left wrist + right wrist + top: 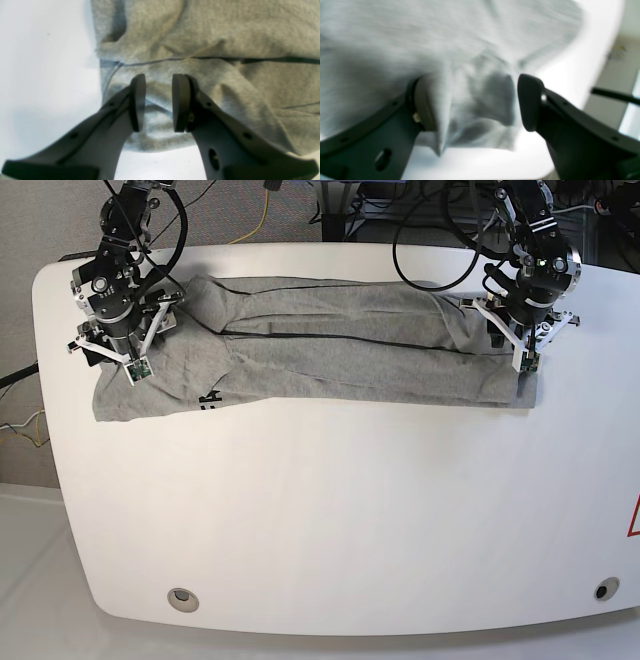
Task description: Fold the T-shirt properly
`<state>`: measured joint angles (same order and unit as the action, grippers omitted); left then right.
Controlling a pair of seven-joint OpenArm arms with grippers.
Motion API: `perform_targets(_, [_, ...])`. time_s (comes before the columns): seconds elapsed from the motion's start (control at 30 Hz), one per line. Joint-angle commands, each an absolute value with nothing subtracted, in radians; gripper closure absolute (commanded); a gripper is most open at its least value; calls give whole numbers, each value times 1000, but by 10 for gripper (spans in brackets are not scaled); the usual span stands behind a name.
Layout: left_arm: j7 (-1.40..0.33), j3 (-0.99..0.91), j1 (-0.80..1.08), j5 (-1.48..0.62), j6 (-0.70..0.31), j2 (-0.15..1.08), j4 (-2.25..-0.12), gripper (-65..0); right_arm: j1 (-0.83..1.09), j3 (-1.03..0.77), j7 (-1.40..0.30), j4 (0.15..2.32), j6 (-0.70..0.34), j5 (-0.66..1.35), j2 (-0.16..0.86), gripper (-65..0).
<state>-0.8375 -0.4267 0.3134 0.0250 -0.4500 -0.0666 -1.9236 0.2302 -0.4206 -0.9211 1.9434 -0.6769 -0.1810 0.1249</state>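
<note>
T-shirt (330, 350) spans table's (330, 520) far edge.

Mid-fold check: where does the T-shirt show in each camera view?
Left wrist: the T-shirt fills the top and right, behind the left gripper.
Right wrist: blurred, upper left, bunched between the right gripper pads.
Base: a long band across the far table.
Shared landmark: the white tabletop.

Bright even light; table (320, 510) glares white; right wrist view motion-blurred.
</note>
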Motion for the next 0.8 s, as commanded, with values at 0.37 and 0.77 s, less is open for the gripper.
perform_targets(0.37, [-823, -432, 314, 18, -449, -62, -1949, -158, 211, -532, -908, 1977, -698, -179, 131, -432])
perform_targets(0.77, [-819, -450, 325, 18, -449, -33, -1963, -158, 231, -613, -908, 1977, -698, -179, 186, -432])
